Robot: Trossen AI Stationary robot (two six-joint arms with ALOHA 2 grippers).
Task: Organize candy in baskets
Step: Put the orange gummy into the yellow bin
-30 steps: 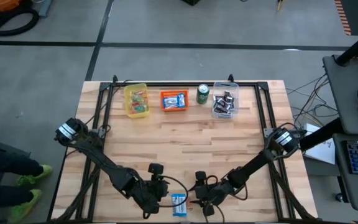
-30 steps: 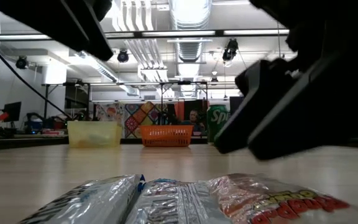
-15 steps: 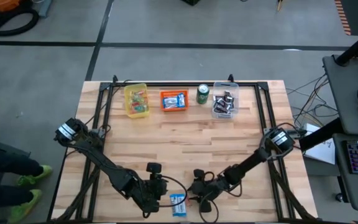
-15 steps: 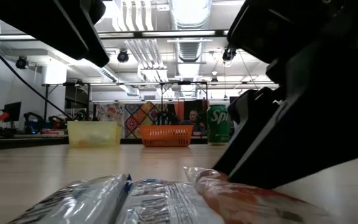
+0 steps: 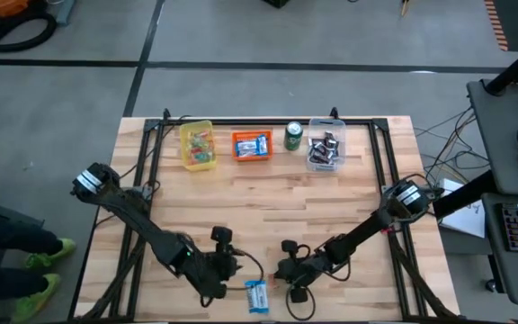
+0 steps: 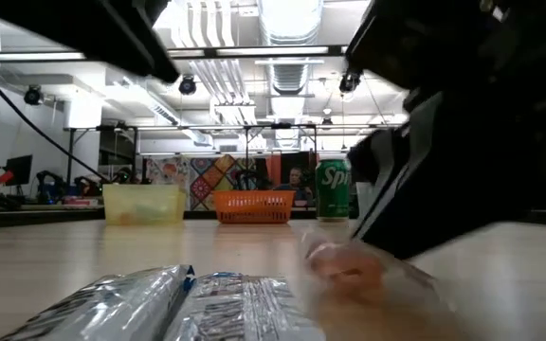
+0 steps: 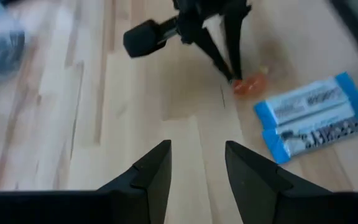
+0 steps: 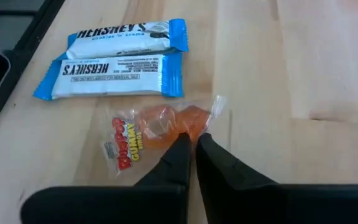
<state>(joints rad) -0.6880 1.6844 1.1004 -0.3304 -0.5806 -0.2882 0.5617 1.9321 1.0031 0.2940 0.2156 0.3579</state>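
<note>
Two blue-and-white candy bars (image 8: 117, 59) lie side by side near the table's front edge (image 5: 257, 295). Just beside them is an orange gummy candy pack (image 8: 157, 127) in a clear wrapper, with my right gripper (image 8: 193, 144) shut on it. My left gripper (image 7: 194, 163) stands open on the bars' left (image 5: 230, 268), well above the wood, with nothing between its fingers. At the far edge stand the baskets, each with candy inside: yellow (image 5: 198, 146), orange (image 5: 252, 145) and clear (image 5: 325, 150). My right gripper pinches the gummy pack at its edge beside the orange sweets (image 8: 188, 127), with the tips of its two fingers only. The fingers (image 7: 232, 62) slant down onto it from the table's right. The pack seems to lie flat on the wood; whether it is lifted I cannot tell.
A green soda can (image 5: 293, 136) stands between the orange and clear baskets. A black frame (image 5: 241, 122) runs along the table's far edge and sides. Bare wood lies between the baskets and the grippers. The room behind shows in the low view.
My right gripper has moved toward the table's left onto the gummy pack and shut on it. In the low view the pack has moved up in the picture and shows blurred. My left gripper has drawn back a little from the bars, staying open.
</note>
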